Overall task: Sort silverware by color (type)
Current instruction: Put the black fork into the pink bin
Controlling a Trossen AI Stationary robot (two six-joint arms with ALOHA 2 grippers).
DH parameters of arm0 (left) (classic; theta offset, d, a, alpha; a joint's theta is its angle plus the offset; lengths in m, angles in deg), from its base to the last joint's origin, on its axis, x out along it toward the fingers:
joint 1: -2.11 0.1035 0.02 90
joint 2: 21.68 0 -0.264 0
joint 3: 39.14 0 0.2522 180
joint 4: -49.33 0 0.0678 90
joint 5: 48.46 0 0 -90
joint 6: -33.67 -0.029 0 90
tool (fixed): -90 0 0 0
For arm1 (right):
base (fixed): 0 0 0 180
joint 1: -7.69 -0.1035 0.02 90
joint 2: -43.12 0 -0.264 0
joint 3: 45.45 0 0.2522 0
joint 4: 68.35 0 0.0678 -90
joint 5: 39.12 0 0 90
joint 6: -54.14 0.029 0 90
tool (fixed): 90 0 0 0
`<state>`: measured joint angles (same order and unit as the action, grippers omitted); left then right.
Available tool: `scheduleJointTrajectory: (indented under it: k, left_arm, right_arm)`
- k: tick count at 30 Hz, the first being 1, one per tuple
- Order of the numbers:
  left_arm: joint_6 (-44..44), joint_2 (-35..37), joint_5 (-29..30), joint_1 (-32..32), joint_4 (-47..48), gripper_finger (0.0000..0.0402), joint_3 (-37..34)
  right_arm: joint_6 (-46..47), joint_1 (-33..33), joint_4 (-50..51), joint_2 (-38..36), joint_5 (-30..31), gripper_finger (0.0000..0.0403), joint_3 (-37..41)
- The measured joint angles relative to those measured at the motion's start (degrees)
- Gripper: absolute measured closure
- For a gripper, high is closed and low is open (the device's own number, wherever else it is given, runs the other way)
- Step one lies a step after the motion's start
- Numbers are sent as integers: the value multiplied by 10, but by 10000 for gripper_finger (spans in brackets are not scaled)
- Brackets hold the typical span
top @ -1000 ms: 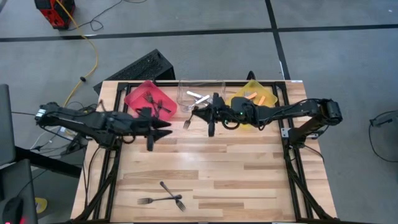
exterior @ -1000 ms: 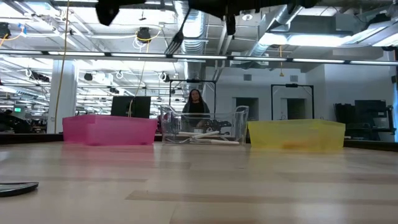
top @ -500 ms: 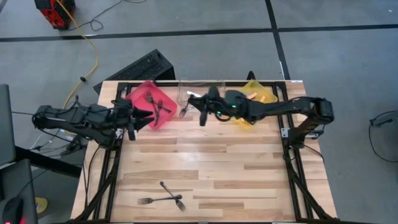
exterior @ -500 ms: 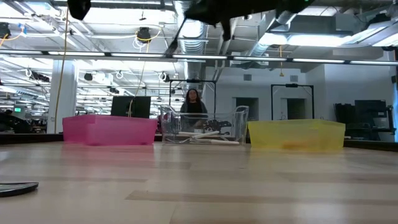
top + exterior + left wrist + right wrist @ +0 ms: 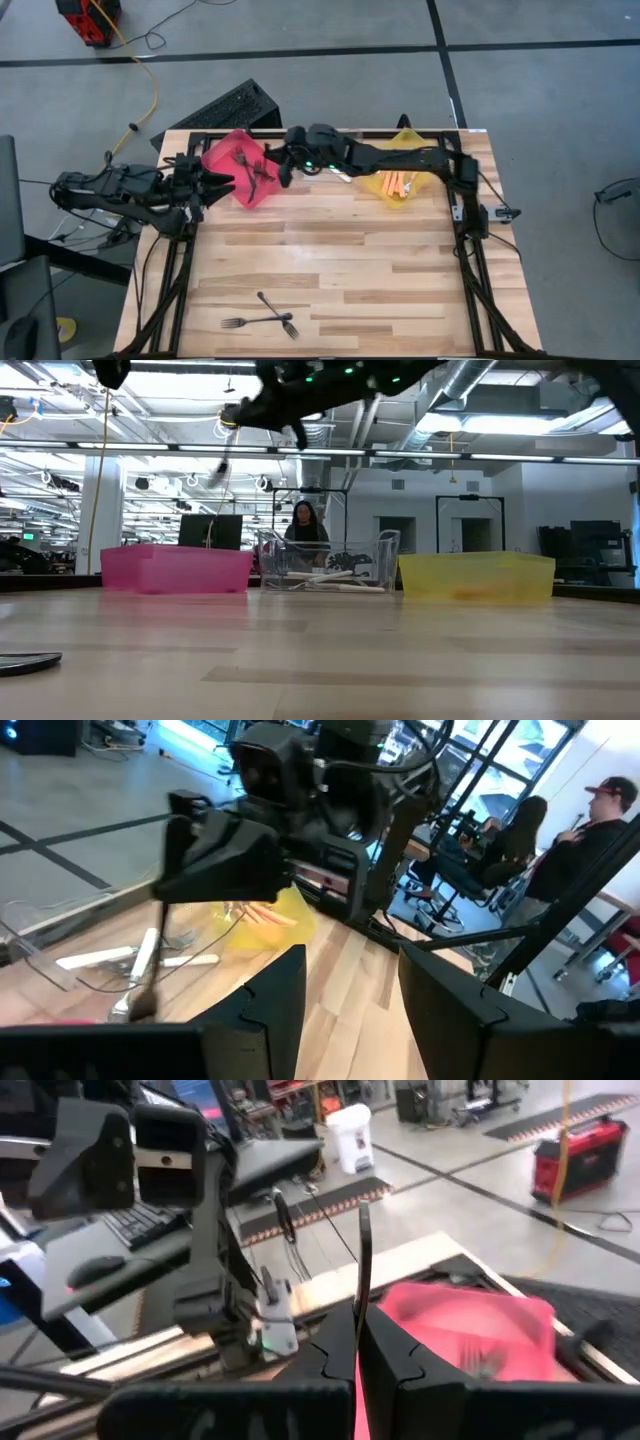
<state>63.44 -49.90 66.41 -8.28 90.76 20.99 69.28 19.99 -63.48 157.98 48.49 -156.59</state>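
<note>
Dark metal, the fork (image 5: 364,1260) is clamped in the right pincer (image 5: 283,172), poised over the red bin (image 5: 240,168) at eleven o'clock on the worktop (image 5: 350,280), presumably to join the dark forks there, while the left pincer (image 5: 222,184) waits apart beside it.

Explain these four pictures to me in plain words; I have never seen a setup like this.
Two dark robot arms work at a wooden table, sorting forks into bins. One picture looks straight down, one looks level across the tabletop, and two come from cameras on the arms' wrists.

At the far edge stand a red bin, a clear bin and a yellow bin. Two dark forks lie at the near edge.

The right gripper reaches across to the red bin, shut on a dark fork. The left gripper waits open beside that bin, holding nothing.

People sit in the room behind.
</note>
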Motion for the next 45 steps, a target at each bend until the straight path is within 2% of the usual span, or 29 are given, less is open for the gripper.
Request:
scheduleJointTrajectory:
  k: [7, 18, 23, 37, 45]
  left_arm:
    - [1, 20, -2, 0, 2, 258, 0]
    - [4, 21, -1, 0, 20, 258, 0]
    - [-11, 21, 24, 0, 22, 258, 0]
    - [-16, 21, 30, 0, 26, 258, 0]
    - [-16, 21, 30, 0, 26, 258, 0]
  right_arm:
    - [34, 14, 25, 106, -52, 383, -123]
    - [69, 24, 60, 277, -53, 383, -285]
    - [84, 31, 89, 326, -51, 383, -338]
    - [80, 36, 140, 345, -38, 381, -353]
    - [95, 41, 161, 345, -37, 356, -353]
